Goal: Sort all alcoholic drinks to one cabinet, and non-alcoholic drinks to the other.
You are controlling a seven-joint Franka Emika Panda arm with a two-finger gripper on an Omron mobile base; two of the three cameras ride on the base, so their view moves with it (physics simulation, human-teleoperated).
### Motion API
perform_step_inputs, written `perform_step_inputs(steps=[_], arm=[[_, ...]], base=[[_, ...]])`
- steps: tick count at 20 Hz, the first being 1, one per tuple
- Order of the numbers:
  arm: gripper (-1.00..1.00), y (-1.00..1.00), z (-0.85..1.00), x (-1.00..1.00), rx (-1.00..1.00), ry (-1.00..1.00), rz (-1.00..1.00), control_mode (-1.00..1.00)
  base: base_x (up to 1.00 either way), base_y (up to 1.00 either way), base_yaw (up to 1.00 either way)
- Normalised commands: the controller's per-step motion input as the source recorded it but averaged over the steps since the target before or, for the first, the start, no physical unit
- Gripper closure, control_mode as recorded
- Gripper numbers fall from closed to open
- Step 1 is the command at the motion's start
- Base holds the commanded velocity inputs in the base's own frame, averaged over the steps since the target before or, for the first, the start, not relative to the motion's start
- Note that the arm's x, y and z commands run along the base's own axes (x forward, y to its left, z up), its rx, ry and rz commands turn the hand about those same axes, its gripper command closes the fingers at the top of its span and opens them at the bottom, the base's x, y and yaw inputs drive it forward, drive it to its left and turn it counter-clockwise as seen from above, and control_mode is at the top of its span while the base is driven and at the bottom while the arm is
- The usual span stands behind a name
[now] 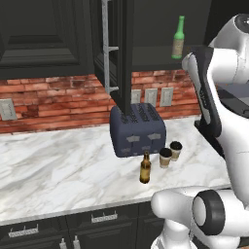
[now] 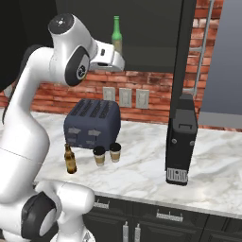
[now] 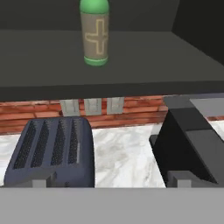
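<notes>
base views: flank arm, share counter (image 1: 58, 170) | hand view: faces cabinet shelf (image 3: 131, 48)

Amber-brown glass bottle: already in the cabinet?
No, the amber-brown glass bottle stands on the marble counter before the toaster.

A slim green glass bottle (image 3: 94, 30) is wearing a tan paper label with a paler cross outlined on it, standing on the dark charcoal cabinet shelf (image 3: 131, 48) ahead of the hand. Below the hand, a navy-blue four-slot toaster (image 1: 137, 130) is sitting on white marble counter (image 1: 58, 170) veined in grey, backed by red brick wall (image 1: 48, 99) with pale mortar lines. An amber-brown glass bottle (image 1: 145, 168) and two tan paper cups with dark brown lids (image 1: 170, 151) are showing in front of the toaster, away from a black boxy coffee machine (image 2: 181, 139).
</notes>
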Motion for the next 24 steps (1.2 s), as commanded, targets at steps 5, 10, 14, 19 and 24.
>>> perform_step_inputs(steps=[5, 10, 14, 19, 24], arm=[[-1.0, 0.01, -0.16, -0.64, 0.04, 0.08, 0.07, -1.0], [-1.0, 0.09, -0.22, -0.44, 0.0, 0.07, 0.05, -1.0], [-1.0, 0.0, -0.27, -0.43, 0.01, 0.07, 0.06, -1.0], [-1.0, 0.0, -0.33, -0.43, 0.0, 0.07, 0.08, -1.0], [-1.0, 0.0, -0.33, -0.4, 0.0, 0.04, 0.09, -1.0]], base=[[0.0, 0.0, 0.0], [0.0, 0.0, 0.0], [0.0, 0.0, 0.0], [0.0, 0.0, 0.0], [0.0, 0.0, 0.0]])
